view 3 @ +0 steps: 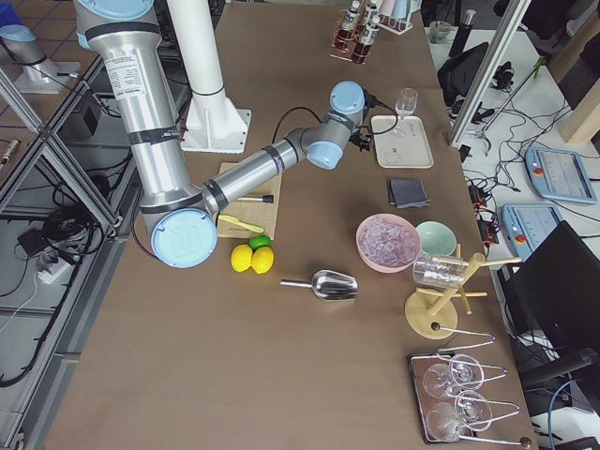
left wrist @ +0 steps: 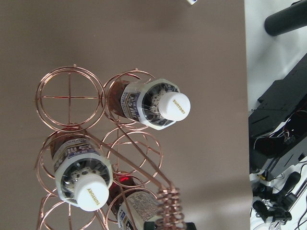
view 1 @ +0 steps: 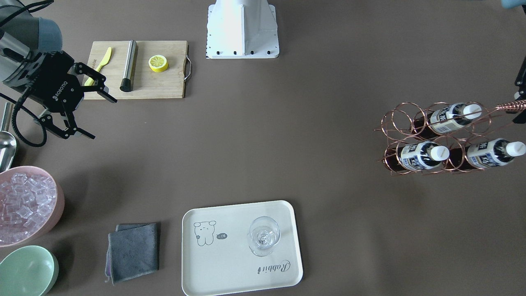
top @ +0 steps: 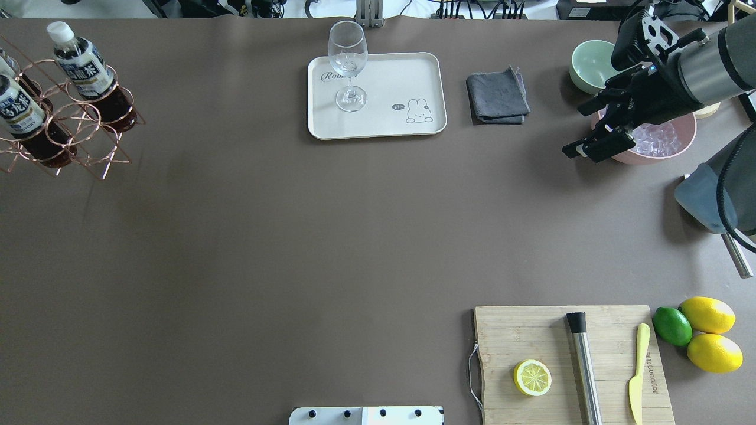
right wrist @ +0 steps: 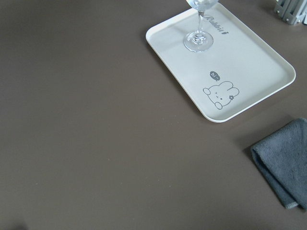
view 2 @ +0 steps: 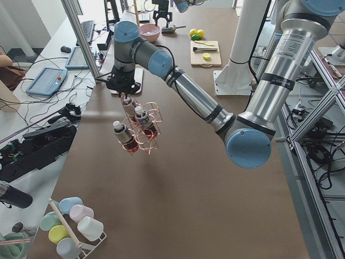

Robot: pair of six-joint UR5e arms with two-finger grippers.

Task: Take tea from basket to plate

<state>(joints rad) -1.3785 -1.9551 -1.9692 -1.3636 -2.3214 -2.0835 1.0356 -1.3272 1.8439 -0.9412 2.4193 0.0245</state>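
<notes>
Reading the overhead view as a clock face, I see the copper wire basket [left wrist: 69,98] at ten o'clock, near the table's edge; three bottles of tea [left wrist: 149,103] stand upright in it, each in its own ring cell, white caps up. The left gripper [view 2: 125,93] is closed on the basket's coiled handle [left wrist: 168,207] and holds the basket up off the table. The cream plate [view 1: 230,267] lies at twelve o'clock, well apart from the basket; an empty wine glass [view 1: 264,235] stands on it. The right gripper [view 1: 102,118] hovers at two o'clock, near the pink bowl of ice [top: 655,158]; its fingers are spread wide and hold nothing; a folded grey cloth [top: 497,96] lies between plate and bowl.
</notes>
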